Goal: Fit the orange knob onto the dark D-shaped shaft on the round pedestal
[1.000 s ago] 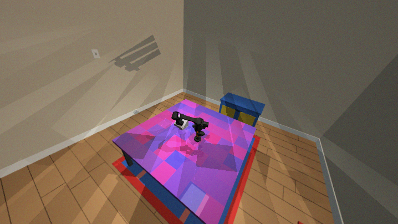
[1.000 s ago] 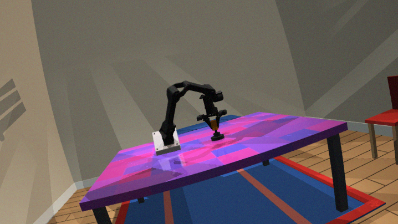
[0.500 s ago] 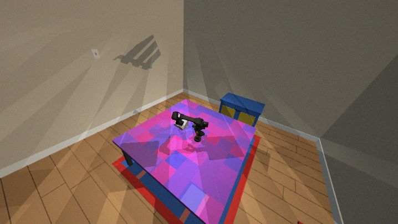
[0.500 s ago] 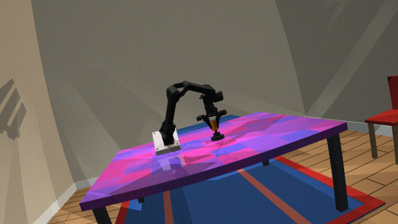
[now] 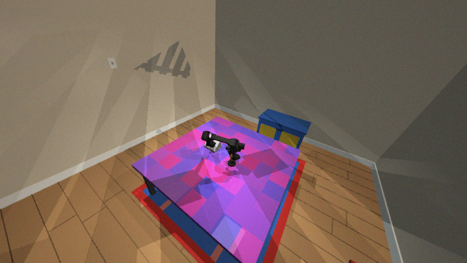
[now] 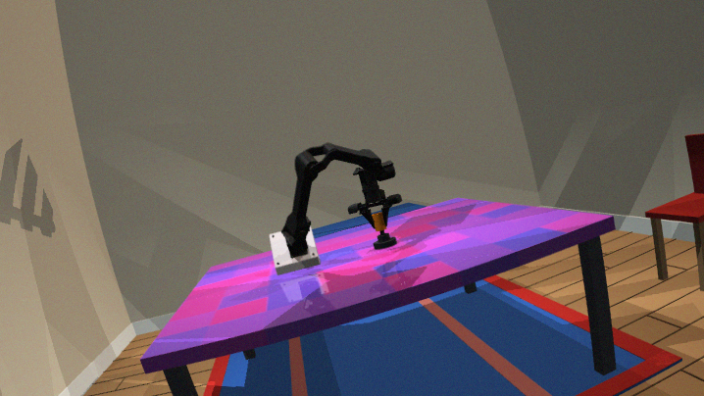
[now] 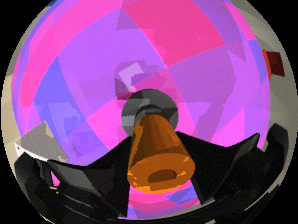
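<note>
The orange knob (image 6: 378, 222) (image 7: 156, 137) is upright between the fingers of my gripper (image 6: 378, 225) (image 7: 160, 162), which is shut on it. The round dark pedestal (image 6: 385, 242) (image 7: 169, 103) (image 5: 231, 163) stands on the table directly below. In the exterior view the knob's lower end is at the top of the dark shaft (image 6: 382, 233), with a dark stretch showing between knob and pedestal disc. Whether the shaft tip is inside the hole or only touches it, I cannot tell. The shaft's flat side is hidden. The wrist view shows a dark recess in the knob's near end.
The arm's white base plate (image 6: 295, 263) (image 5: 213, 146) stands on the patchwork table (image 6: 344, 295) (image 5: 225, 196), to the left of the pedestal in the exterior view. A blue cabinet (image 5: 283, 120) and a red chair (image 6: 678, 207) stand off the table.
</note>
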